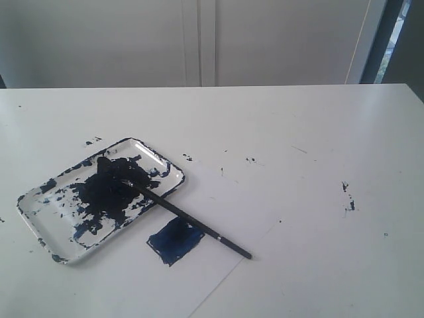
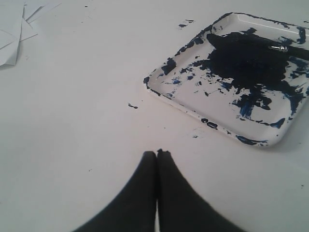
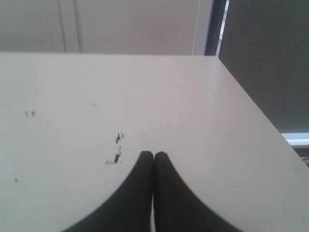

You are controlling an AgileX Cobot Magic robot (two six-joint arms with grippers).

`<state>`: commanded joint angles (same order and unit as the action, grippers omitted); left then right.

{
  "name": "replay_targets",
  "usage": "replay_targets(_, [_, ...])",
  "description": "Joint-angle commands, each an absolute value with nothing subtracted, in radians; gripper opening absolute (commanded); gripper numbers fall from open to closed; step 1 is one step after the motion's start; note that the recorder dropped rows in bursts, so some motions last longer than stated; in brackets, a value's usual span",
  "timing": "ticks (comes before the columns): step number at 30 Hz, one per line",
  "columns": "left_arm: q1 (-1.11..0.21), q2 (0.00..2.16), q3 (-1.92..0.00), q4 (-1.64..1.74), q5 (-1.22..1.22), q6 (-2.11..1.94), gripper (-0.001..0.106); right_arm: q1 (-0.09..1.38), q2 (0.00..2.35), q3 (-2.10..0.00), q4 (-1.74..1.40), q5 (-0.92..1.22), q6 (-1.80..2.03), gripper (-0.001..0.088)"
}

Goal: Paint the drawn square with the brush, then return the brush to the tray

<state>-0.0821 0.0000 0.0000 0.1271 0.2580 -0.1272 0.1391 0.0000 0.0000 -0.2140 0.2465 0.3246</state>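
Note:
The white tray [image 1: 40,205] smeared with dark blue-black paint lies on the left of the table. The brush [image 1: 199,225] rests with its bristle end in the tray and its black handle sticking out over the rim across the drawn square [image 1: 174,241], which is filled dark blue. Neither gripper shows in the exterior view. In the left wrist view my left gripper [image 2: 156,153] is shut and empty, a little way off from the tray [image 2: 169,92], where the brush [image 2: 270,47] lies. My right gripper [image 3: 153,154] is shut and empty above bare table.
A white paper sheet [image 1: 218,265] lies under the square. Dark paint specks [image 1: 347,196] mark the table on the right, also seen as specks [image 3: 116,154] close by the right gripper. Folded white papers [image 2: 14,29] lie apart from the tray. The table's far edge [image 3: 145,54] meets a wall.

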Motion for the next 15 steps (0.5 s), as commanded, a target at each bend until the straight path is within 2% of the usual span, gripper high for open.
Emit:
replay_targets(3, [-0.082, 0.0, 0.0, 0.127, 0.258, -0.127, 0.0, 0.139, 0.0, 0.0, -0.212, 0.331, 0.318, 0.0])
replay_targets(15, [-0.082, 0.0, 0.0, 0.127, 0.256, -0.127, 0.0, 0.139, 0.0, 0.0, -0.154, 0.352, 0.475, 0.0])
